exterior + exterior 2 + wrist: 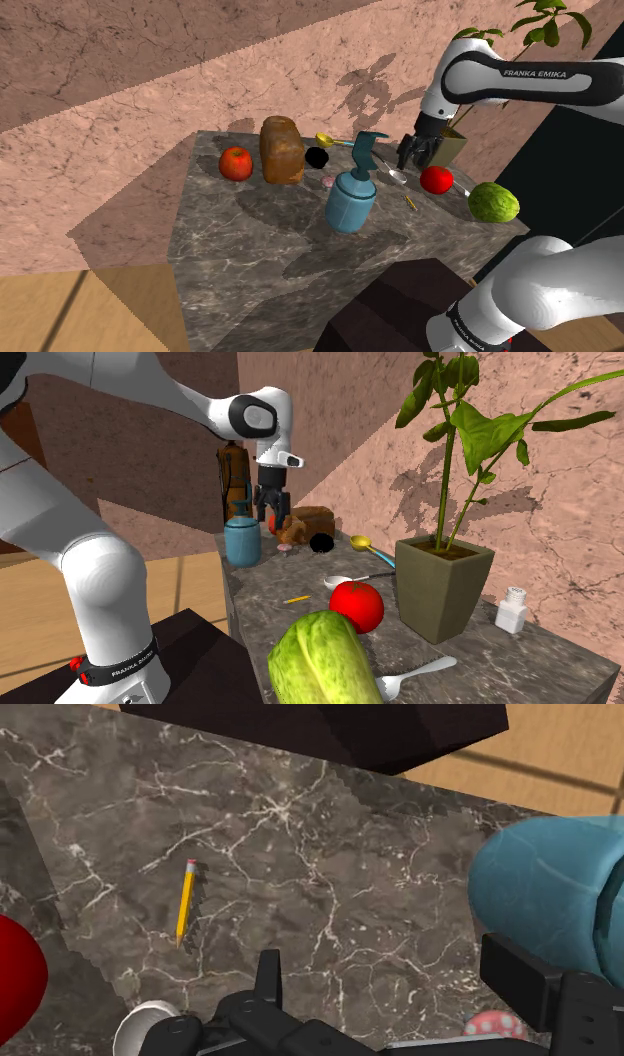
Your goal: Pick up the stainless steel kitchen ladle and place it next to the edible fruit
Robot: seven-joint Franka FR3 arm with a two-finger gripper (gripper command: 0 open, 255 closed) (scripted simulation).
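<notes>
at the tool (415, 153): spread open, clasping nothing, hovering low over the counter (250, 250) between a blue spray bottle (351, 196) and a plant pot (457, 148). just beside one of the fingers (267, 976), though not between them, the pale round bowl of the ladle (337, 583), lying flat on the stone with handle toward the pot, touched by nothing. close by, a yellow pencil (186, 902) and a red tomato (436, 180), the latter near the ladle's bowl but apart from it. farther out, past the bottle, a black ball (317, 158), a brown loaf (282, 150), and at the counter's far end a red apple (236, 163), well apart from the ladle. most likely the apple as the fruit meant, though possibly the tomato instead; hard to settle from here. so far, by the look of it, little more than an approach to show: no grasp, no lift, nothing moved toward the apple. left to do, in all likelihood: lining up over the ladle's handle, coming down, closing on it, raising it off the stone, carrying it across past bottle and loaf, setting it down just beside the apple, and letting go.
</notes>
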